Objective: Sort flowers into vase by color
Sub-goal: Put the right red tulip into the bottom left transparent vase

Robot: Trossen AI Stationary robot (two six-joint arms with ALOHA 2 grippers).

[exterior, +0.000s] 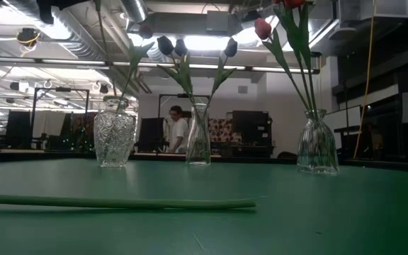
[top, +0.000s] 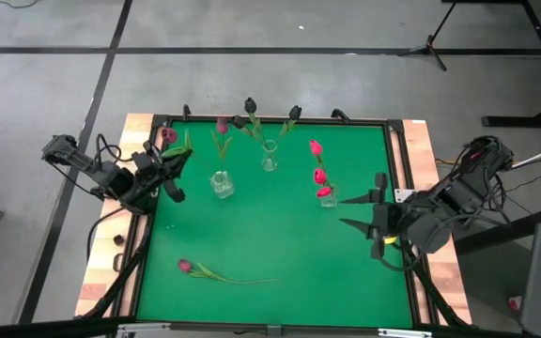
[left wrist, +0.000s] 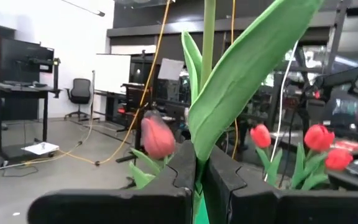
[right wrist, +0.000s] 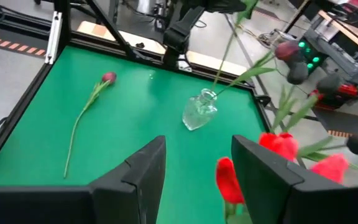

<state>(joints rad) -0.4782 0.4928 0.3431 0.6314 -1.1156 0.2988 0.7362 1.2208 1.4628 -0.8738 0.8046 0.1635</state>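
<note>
My left gripper (top: 175, 167) (left wrist: 199, 180) is over the table's left edge, beside the left glass vase (top: 221, 184), and is shut on a magenta tulip (top: 169, 137). That vase holds one magenta tulip (top: 222, 125). The middle vase (top: 269, 156) holds near-black tulips (top: 250, 105). The right vase (top: 327, 197) holds pink-red tulips (top: 319, 176). Another magenta tulip (top: 224, 275) (right wrist: 89, 106) lies flat on the near part of the table. My right gripper (top: 344, 211) (right wrist: 197, 155) is open, just right of the right vase. My left gripper pinches the held tulip's green stem (left wrist: 197, 177) between its two fingers, at the base of a broad leaf (left wrist: 241, 81). Stem and leaf rise straight out past the fingertips. The flower is lifted clear of the table, with its head (top: 169, 137) toward the far left corner.
The three vases stand in a loose row across the far half of the green mat (top: 280, 244). A black frame (top: 397, 188) and wooden borders edge the table. In the low view a person (exterior: 179, 131) stands far back in the room.
</note>
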